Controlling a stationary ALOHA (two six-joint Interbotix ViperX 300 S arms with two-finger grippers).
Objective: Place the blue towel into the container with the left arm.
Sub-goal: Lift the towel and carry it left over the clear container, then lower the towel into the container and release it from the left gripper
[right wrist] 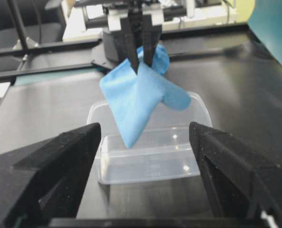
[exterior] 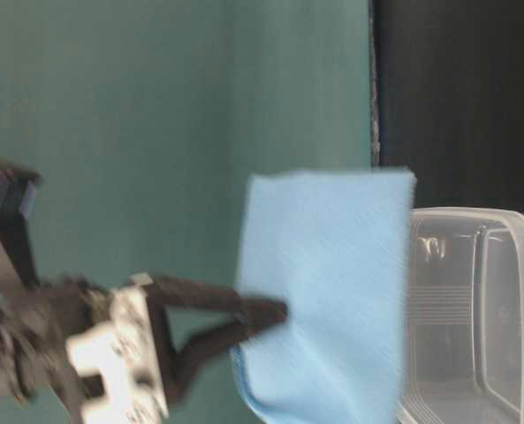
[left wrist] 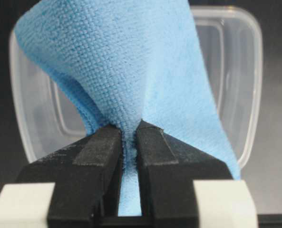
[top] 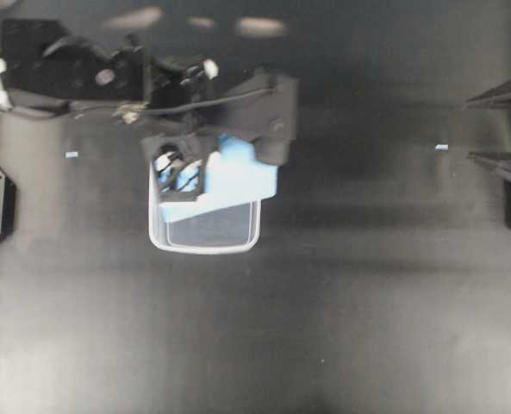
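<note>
Left tool [left wrist: 129, 142] clenched hard on a pinch of the blue towel [left wrist: 131, 61], which hangs free in the air, its lowest corner dangling over the container [right wrist: 150, 164] on the dark surface [top: 341, 328]. The right tool [right wrist: 145, 137] waits well back, jaws spread wide, holding nothing. The risk now: the cloth spreads about as wide as the tub, so a release from here could drape it across the rim, half inside, half out

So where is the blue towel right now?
The blue towel hangs pinched in the left gripper's jaws, just above the clear container, left of centre in the overhead view.
</note>
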